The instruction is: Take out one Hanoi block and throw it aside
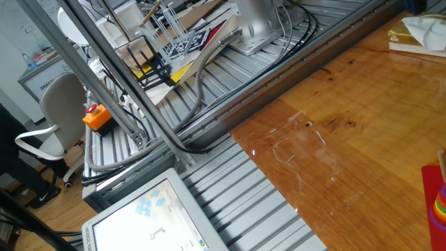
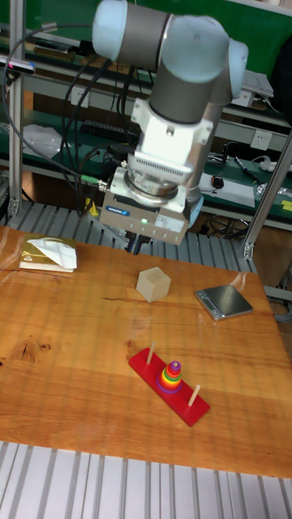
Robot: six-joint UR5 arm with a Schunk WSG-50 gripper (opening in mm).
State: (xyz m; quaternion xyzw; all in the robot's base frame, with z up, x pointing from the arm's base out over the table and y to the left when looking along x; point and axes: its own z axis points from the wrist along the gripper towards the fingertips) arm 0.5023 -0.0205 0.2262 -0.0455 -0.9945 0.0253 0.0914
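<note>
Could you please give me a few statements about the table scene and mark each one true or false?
1. The rainbow ring stack sits on the middle peg of the red base. True.
2. The beige cube rests on top of the red base. False; it stands apart on the wooden table.
3. The purple Hanoi block lies loose on the table. False; it tops the stack.
4. A grey scale lies right of the cube in the tall view. True.
</note>
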